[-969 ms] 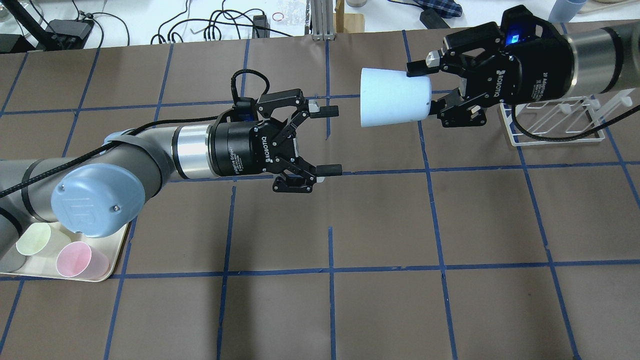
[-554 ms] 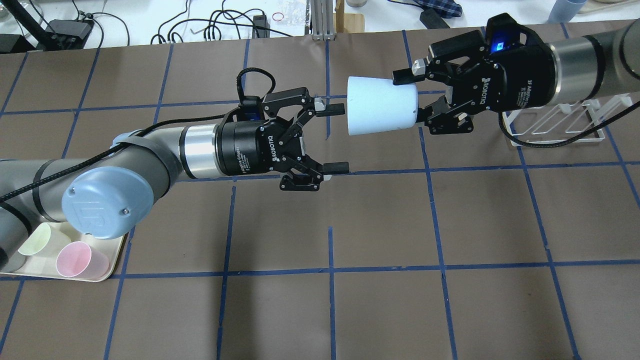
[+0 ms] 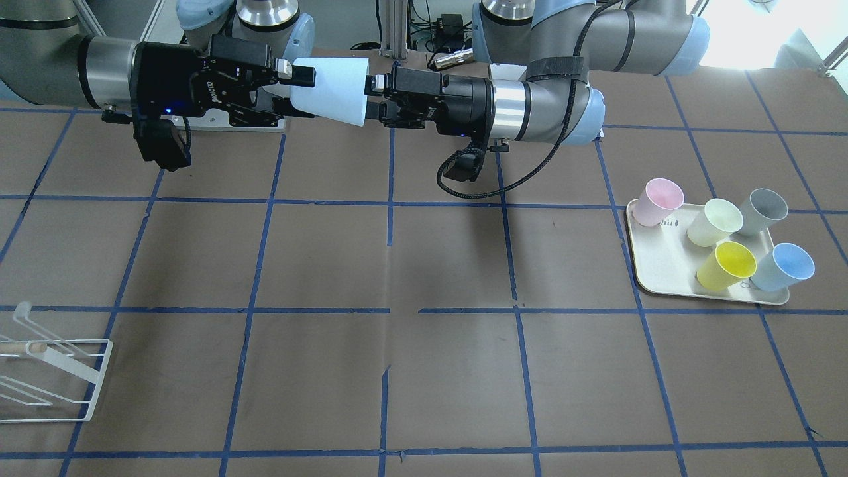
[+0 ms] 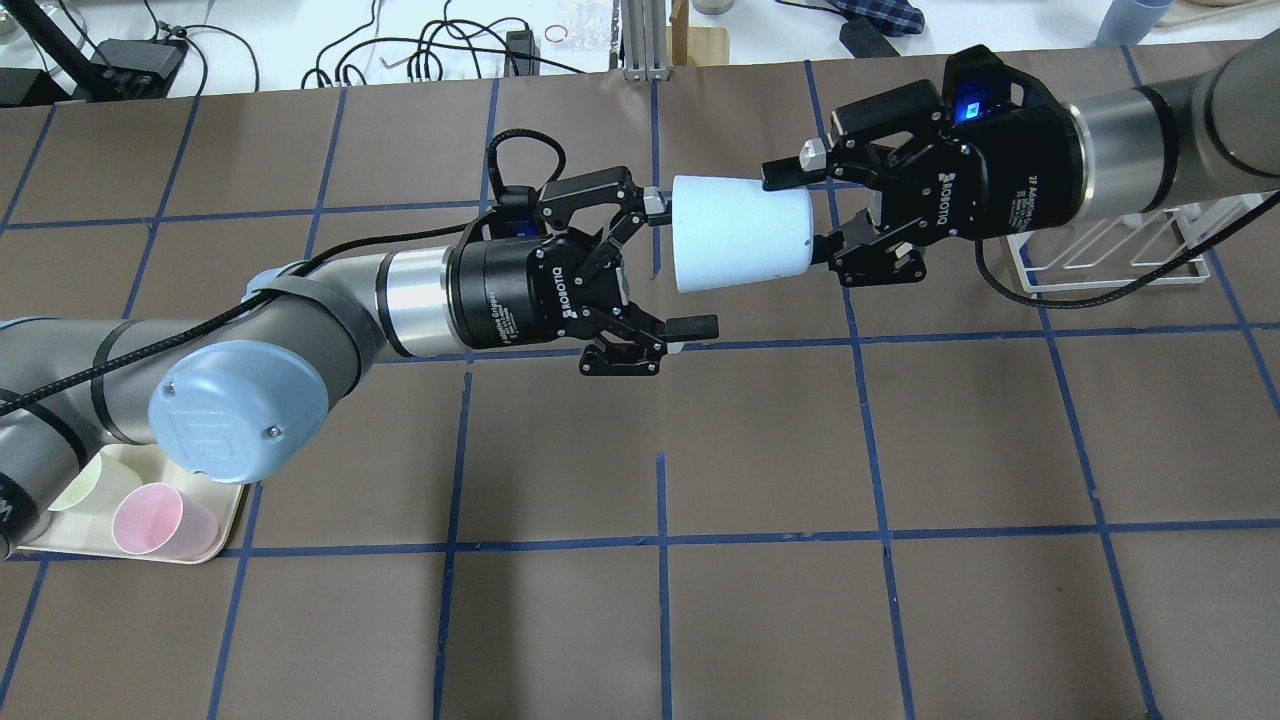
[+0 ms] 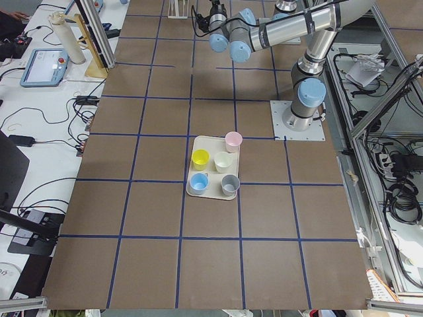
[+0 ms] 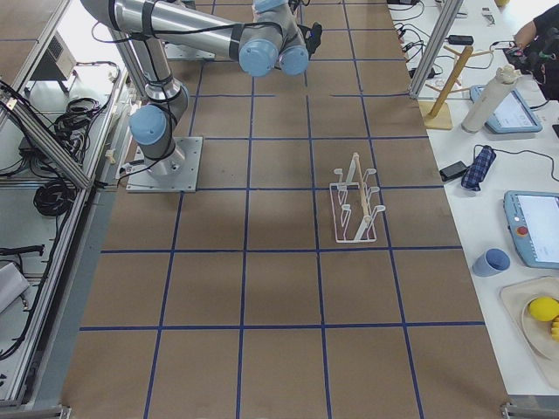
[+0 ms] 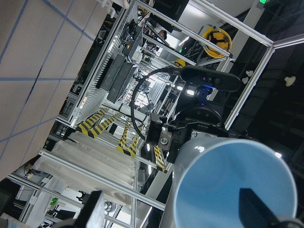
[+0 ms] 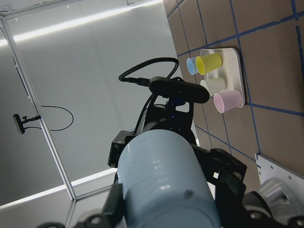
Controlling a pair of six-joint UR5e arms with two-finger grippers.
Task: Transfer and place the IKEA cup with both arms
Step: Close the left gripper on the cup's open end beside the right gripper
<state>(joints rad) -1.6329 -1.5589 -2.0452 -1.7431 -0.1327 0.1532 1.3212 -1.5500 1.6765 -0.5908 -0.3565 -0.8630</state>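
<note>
Holding the IKEA cup (image 4: 740, 235) sideways, my right gripper (image 4: 810, 212) clamps its base so the mouth faces my left gripper (image 4: 680, 265), spread wide at the rim, gripping nothing, for the handover.

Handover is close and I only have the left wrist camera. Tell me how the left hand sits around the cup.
Observer: Overhead, the left hand is open, its fingers either side of the cup rim, the lower one not touching it.
Operator: Confirm who carries it.
Observer: The right hand is shut on its narrow base, holding it sideways.
Operator: Locate the tray.
Observer: The tray, holding five other cups, sits on the robot's left side.
</note>
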